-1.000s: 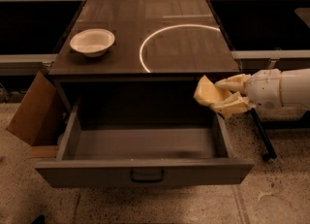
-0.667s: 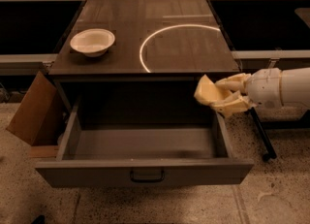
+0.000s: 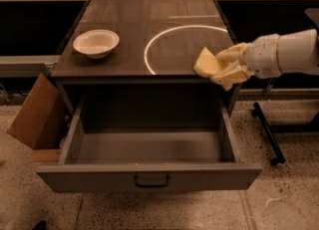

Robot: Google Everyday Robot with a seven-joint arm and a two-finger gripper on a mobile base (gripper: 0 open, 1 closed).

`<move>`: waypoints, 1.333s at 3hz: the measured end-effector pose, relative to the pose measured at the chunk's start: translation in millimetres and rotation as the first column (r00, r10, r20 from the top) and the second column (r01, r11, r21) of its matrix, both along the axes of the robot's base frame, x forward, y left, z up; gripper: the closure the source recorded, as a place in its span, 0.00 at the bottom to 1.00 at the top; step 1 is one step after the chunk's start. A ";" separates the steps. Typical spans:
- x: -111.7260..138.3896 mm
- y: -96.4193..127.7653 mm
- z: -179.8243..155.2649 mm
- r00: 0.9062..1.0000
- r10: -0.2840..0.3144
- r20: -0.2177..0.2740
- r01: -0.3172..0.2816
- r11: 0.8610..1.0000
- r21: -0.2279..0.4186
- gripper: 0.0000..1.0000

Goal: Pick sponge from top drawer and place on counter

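Camera view showed the sponge (image 3: pixel 205 62), a pale yellow block, pinched between the two fingers of the gripper (image 3: pixel 216 67), which were closed narrowly on its right side, one finger (image 3: pixel 232 54) above it and one below. The sponge hung over the front right corner of the counter (image 3: pixel 124 20); whether it touched the surface could not be told. Compared with a second before, it had risen and shifted slightly left: then it had sat lower, in front of the counter's edge and above the right wall of the top drawer (image 3: pixel 149 147), and now it lay level with the counter top. The white arm (image 3: pixel 291 50) reached in from the right edge, nearly horizontal, with the wrist pointing left towards the counter. Just left of the sponge ran the thin white arc (image 3: pixel 145 55) marked on the dark wood-grain surface. A white bowl (image 3: pixel 96 43) stood on the left part of the counter, well apart from the sponge. The drawer was pulled fully out, its grey inside showing and its dark handle (image 3: pixel 151 180) on the front panel. A cardboard box (image 3: pixel 36 112) leaned beside the cabinet's left side, and a black wheeled leg (image 3: pixel 266 132) stood on the speckled floor to the right.
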State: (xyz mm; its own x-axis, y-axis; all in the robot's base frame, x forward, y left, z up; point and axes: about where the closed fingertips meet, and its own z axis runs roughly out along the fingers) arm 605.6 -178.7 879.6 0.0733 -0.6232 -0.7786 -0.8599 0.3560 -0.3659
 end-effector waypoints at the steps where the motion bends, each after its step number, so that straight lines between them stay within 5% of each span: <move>1: 48.9 7.7 14.0 0.995 -0.093 0.020 0.093 0.996 -0.011 1.00; 3: 138.5 31.7 18.9 0.971 -0.240 0.017 0.240 0.970 0.041 0.97; 4: 170.0 38.9 20.4 0.959 -0.282 0.016 0.280 0.958 0.060 0.75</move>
